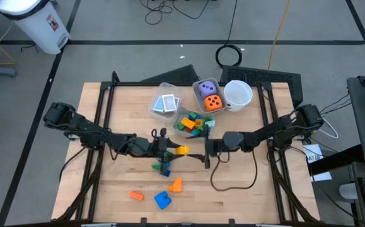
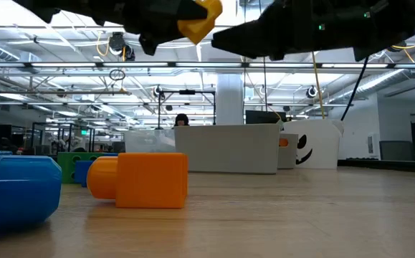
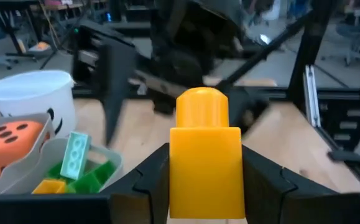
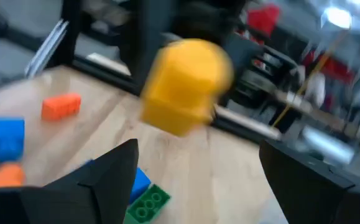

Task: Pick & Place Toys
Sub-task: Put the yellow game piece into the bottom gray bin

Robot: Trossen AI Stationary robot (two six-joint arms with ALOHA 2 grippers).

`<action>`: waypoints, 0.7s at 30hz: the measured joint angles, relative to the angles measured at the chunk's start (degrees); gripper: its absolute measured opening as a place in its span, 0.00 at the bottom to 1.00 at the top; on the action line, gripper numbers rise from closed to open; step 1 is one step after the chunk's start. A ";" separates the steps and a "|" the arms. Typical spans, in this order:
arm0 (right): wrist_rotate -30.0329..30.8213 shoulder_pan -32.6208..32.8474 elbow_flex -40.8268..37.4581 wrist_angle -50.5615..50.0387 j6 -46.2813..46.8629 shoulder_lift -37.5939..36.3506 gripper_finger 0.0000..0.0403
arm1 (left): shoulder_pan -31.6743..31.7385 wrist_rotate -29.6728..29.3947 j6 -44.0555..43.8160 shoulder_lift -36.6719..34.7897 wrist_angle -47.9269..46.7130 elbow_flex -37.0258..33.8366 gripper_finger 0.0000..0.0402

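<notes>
My left gripper [image 1: 169, 149] is over the middle of the table, shut on a yellow block [image 3: 204, 162], which also shows in the high view [image 1: 181, 150]. My right gripper [image 1: 206, 153] is open and empty just to the right of it, facing the yellow block [image 4: 186, 84]. A green block on a blue one [image 1: 163, 168], an orange block [image 1: 176, 184], another orange block [image 1: 136, 195] and a blue block [image 1: 162, 200] lie on the table toward the near edge. My left gripper pinches the yellow block's square body by two opposite sides [image 3: 178, 180] between its two fingers [image 3: 143, 183]. The fingers come level from the table's left. The block's round stud [image 3: 203, 107] points away from the gripper, toward the right arm. The block is lifted clear of the table.
At the far middle stand clear bins: one with white cards [image 1: 166, 104], one with several blocks [image 1: 193, 123], one with a purple and an orange die [image 1: 208, 96]. A white cup [image 1: 237, 94] stands to their right. Bare wood lies to the near right.
</notes>
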 joint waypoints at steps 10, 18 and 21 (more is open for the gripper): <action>13.33 6.03 2.19 18.50 -32.75 9.35 0.77 | 1.10 0.03 -5.32 0.51 6.48 -0.02 0.34; 20.22 7.37 6.84 20.12 -37.04 11.94 0.77 | 1.05 -1.00 -7.00 0.44 8.10 0.00 0.39; 23.86 7.45 7.19 21.18 -37.46 11.71 0.77 | 1.05 -1.42 -7.32 0.54 7.30 0.00 0.37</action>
